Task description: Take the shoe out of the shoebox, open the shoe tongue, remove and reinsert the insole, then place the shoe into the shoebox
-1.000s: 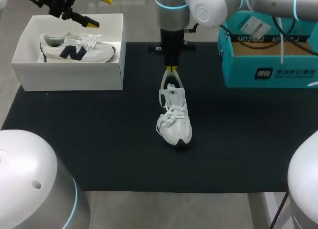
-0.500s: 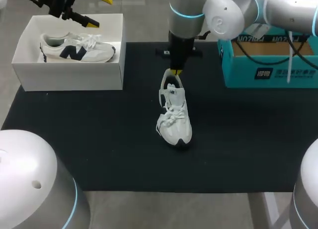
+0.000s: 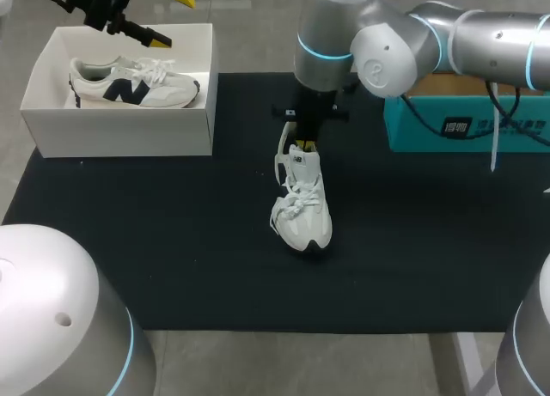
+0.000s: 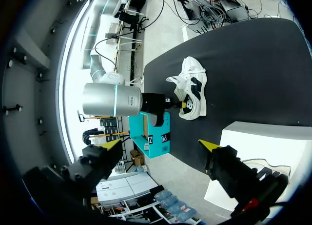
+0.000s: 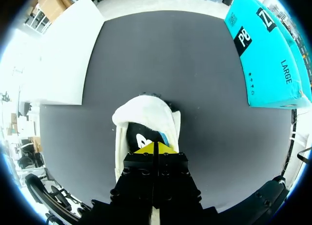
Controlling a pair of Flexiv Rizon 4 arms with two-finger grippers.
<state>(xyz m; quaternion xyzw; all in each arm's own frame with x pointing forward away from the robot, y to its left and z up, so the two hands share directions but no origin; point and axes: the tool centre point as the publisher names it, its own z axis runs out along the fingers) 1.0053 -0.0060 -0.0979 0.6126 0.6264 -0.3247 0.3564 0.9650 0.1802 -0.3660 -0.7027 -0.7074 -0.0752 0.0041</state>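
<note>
My right tool [image 3: 305, 145] [image 5: 155, 148] hangs straight down over the heel end of the white lace-up sneaker [image 3: 302, 209] [image 5: 146, 110]. In my right wrist view its two yellow tips are pressed together with only a hairline between them. They sit right at the rim of the sneaker's dark opening. I cannot tell whether anything thin is pinched between them. The sneaker stands upright on the black worktop [image 3: 172, 241] [image 5: 146, 54], with its toe pointing away from the tool and its laces loosely tied. Off to one side of this tool, well apart from the sneaker, is a teal cardboard box [image 3: 464, 125] [image 5: 265, 54].

My left tool [image 3: 172, 18] [image 4: 161, 145] is spread wide with nothing between its fingers. It hovers above the far rim of the white cardboard shoebox [image 3: 120, 130] [image 4: 263, 142]. That box sits on the worktop directly under it and well away from my right tool. Inside the shoebox a white sneaker with a navy side mark [image 3: 129, 82] lies on its side. Looking out past the left tool's fingers, I see the lace-up sneaker [image 4: 191, 86] far ahead on the worktop [image 4: 253, 64]. My right arm comes down onto its heel, and the teal box [image 4: 156, 137] is just behind that arm.
</note>
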